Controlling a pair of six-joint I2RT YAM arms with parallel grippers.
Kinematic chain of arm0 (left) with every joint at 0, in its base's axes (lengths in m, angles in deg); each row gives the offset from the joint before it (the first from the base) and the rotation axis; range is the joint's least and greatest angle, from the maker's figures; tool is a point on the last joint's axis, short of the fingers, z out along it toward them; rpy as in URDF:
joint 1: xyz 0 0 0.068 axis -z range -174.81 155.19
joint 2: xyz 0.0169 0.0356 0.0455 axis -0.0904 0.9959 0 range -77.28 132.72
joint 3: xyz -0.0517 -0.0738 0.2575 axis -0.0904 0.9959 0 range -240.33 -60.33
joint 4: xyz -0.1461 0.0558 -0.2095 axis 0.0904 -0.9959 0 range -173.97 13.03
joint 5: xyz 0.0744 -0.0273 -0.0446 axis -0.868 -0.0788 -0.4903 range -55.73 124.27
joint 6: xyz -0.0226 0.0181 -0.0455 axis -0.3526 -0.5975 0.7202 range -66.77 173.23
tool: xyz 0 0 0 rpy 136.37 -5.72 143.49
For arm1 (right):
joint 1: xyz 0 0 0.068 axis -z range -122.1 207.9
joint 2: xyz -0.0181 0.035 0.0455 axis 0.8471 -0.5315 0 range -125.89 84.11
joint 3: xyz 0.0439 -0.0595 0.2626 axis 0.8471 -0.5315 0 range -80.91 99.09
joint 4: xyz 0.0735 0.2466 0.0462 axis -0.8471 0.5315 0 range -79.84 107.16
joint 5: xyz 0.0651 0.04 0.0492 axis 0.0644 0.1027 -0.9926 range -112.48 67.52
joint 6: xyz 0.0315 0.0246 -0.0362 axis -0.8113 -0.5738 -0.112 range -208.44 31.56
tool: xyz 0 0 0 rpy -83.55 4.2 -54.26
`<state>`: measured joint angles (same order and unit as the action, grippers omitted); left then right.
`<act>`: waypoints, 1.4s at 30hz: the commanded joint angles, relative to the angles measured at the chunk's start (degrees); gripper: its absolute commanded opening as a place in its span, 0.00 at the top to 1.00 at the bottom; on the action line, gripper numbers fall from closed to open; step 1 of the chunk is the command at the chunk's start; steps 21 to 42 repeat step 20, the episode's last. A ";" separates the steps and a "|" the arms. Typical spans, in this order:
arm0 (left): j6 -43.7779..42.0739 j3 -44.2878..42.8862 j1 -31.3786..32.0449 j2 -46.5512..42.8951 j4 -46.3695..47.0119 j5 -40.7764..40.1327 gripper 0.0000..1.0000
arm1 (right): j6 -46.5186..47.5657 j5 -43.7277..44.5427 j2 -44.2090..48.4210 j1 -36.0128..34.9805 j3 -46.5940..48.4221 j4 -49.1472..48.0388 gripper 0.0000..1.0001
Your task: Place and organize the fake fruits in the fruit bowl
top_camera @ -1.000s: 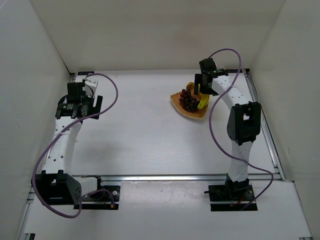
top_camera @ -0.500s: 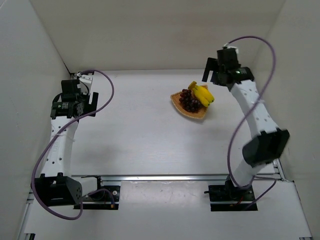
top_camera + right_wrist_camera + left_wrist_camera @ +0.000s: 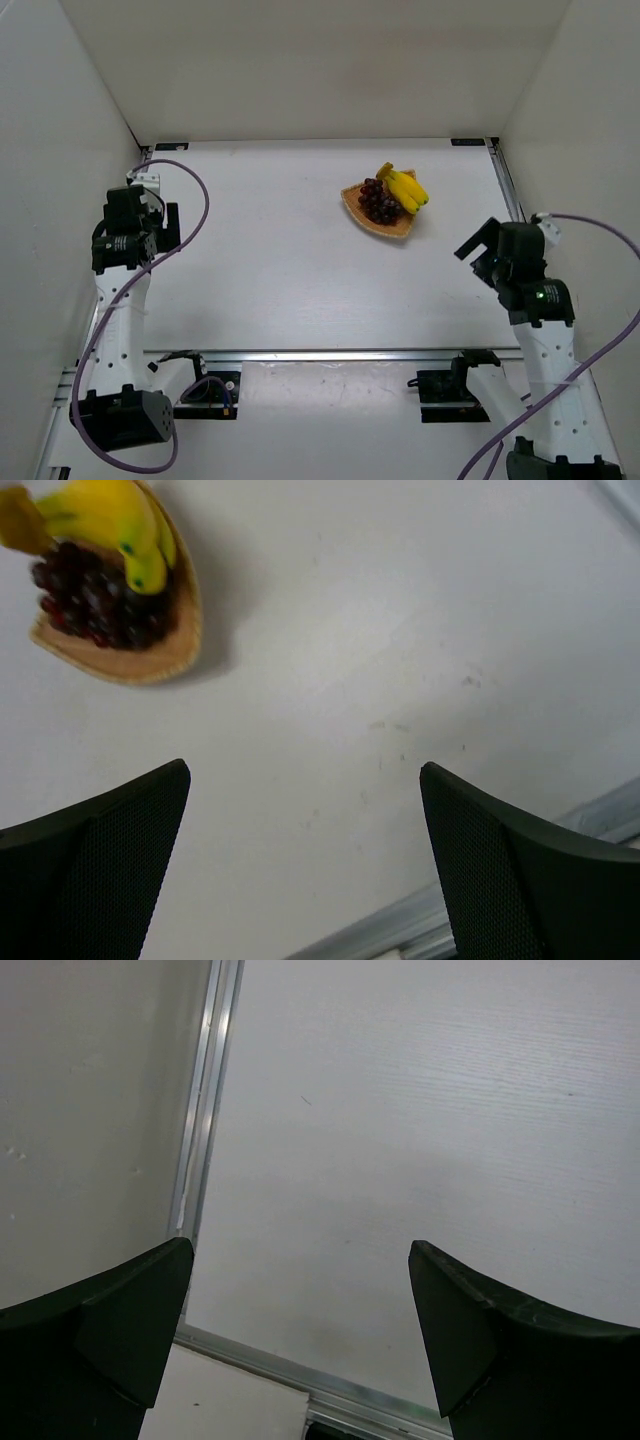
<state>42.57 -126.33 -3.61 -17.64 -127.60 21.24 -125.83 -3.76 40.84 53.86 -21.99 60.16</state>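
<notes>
The tan woven fruit bowl (image 3: 370, 222) sits at the back right of the table. The dark red-purple grapes (image 3: 377, 203) and the yellow bananas (image 3: 405, 188) lie in it, bananas on the far right side. In the right wrist view the bowl (image 3: 150, 660), grapes (image 3: 95, 605) and bananas (image 3: 110, 515) show at the top left. My right gripper (image 3: 476, 249) is open and empty, raised near the right front, well away from the bowl. My left gripper (image 3: 148, 218) is open and empty at the far left edge.
A metal rail (image 3: 350, 353) runs along the table's near edge and also shows in the left wrist view (image 3: 200, 1140). White walls (image 3: 60, 120) enclose the table on three sides. Purple cables (image 3: 195, 210) loop off both arms.
My right arm has let go of the bananas, left them in the bowl and pulled back to the right front. My left arm has drawn back toward the near left.
</notes>
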 commanded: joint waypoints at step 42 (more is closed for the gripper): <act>10.39 7.55 -2.72 -10.77 -3.51 5.22 0.00 | -7.80 1.93 19.36 0.17 -9.70 12.67 0.00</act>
